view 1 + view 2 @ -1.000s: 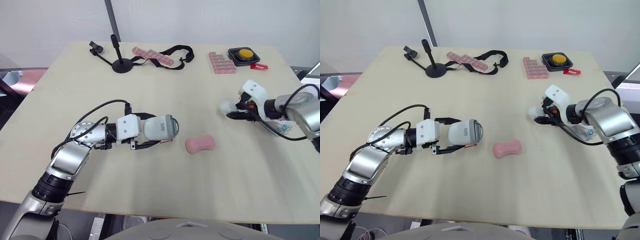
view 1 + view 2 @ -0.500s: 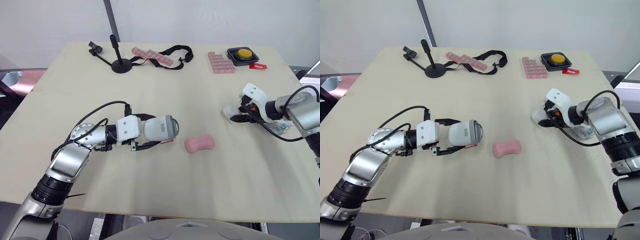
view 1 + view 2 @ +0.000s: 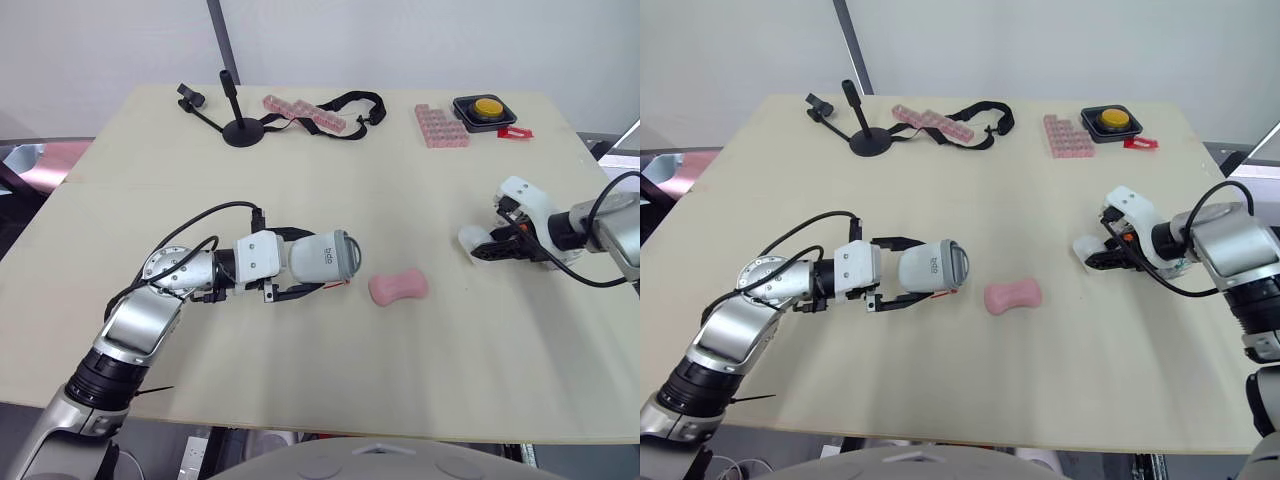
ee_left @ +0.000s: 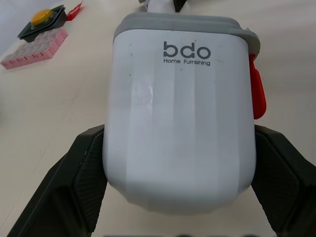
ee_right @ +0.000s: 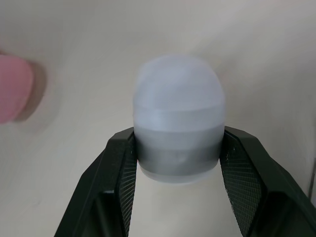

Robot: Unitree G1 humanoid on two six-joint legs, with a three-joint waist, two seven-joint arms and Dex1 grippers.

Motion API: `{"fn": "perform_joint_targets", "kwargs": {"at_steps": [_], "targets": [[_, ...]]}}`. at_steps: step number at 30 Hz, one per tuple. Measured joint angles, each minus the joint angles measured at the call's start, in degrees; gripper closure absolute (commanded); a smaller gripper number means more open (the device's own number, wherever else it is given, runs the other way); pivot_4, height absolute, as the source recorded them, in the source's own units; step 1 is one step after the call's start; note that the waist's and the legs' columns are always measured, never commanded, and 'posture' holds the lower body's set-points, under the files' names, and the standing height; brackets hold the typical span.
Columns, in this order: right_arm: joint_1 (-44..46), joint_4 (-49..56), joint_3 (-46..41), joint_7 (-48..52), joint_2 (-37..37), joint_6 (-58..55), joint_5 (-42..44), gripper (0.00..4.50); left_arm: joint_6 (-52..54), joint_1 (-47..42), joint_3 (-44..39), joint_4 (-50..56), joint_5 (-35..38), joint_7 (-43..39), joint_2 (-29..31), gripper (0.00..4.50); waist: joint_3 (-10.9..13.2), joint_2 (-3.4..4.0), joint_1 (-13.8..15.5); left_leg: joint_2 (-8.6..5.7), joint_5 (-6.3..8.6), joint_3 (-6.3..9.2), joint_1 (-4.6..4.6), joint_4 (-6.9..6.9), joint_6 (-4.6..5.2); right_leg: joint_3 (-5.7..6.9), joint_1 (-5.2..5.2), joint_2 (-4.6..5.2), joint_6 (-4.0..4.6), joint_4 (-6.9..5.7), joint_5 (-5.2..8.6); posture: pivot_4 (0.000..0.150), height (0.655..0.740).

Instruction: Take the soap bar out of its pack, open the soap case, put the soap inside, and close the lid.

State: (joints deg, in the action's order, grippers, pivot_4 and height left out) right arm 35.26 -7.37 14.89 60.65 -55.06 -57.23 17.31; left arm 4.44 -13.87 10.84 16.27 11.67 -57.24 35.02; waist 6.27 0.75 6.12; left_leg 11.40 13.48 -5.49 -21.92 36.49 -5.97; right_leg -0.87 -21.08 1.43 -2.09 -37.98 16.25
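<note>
While the pink soap bar (image 3: 399, 287) lies bare on the bench (image 3: 300, 160), each hand is occupied with a part of the soap case (image 4: 180, 113). Just beside the soap bar, on the robot's left of it, the left hand (image 3: 298, 262) is closed on the white case body. Its black fingers (image 4: 84, 177) press on opposite flanks, so the grey-rimmed end, with its red latch (image 4: 256, 94), faces the soap bar. This hold seems meant to steady the case for loading.

Well apart from the soap bar, on the robot's right of it, the right hand (image 3: 485, 248) is clamped on a small white dome with a grey band, apparently the lid (image 5: 178, 123). The dome is held low over the bench, probably to leave the approach to the soap bar free.

By this reading the soap is unpacked and the case is open. Placing the soap and closing the lid remain, and a hand must first be freed to lift the bar.
</note>
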Motion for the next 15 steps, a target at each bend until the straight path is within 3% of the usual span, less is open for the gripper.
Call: {"fn": "perform_joint_targets", "kwargs": {"at_steps": [1, 3, 7, 15], "targets": [[0.42, -0.71, 0.02, -0.09, 0.43, 0.17, -0.16, 2.52, 0.0, 0.0, 0.0, -0.01, -0.01, 0.0, -0.02, 1.0, 0.0, 0.0, -0.05, 0.0, 0.0, -0.01, 0.01, 0.0, 0.0, -0.01, 0.0, 0.0, 0.0, -0.01, 0.0, 0.15, 0.74], [1.19, -1.89, 0.03, -0.29, 0.87, 0.88, -0.74, 1.44, 0.0, -0.01, 0.0, -0.02, -0.04, 0.0, -0.1, 1.0, 0.0, 0.0, -0.02, 0.0, 0.0, -0.01, 0.02, 0.0, 0.0, -0.02, 0.0, -0.02, 0.0, -0.02, 0.0, 0.15, 0.74], [1.31, -3.17, 0.07, -0.39, 1.2, 2.58, -1.99, 0.17, 0.0, 0.02, 0.0, -0.01, -0.05, 0.04, -0.1, 1.0, 0.0, 0.0, 0.14, 0.0, 0.0, -0.01, 0.04, 0.03, 0.0, -0.01, 0.0, -0.03, 0.0, -0.02, 0.0, 0.15, 0.74], [0.72, -3.15, -0.93, -0.92, 1.62, 5.58, -2.47, 0.03, 0.01, 0.44, -0.01, 0.06, -0.05, 0.13, -0.09, 1.0, 0.0, 0.0, 0.14, 0.0, 0.0, -0.01, 0.02, 0.04, 0.0, -0.03, 0.0, -0.02, 0.0, -0.03, 0.0, 0.15, 0.74]]}}
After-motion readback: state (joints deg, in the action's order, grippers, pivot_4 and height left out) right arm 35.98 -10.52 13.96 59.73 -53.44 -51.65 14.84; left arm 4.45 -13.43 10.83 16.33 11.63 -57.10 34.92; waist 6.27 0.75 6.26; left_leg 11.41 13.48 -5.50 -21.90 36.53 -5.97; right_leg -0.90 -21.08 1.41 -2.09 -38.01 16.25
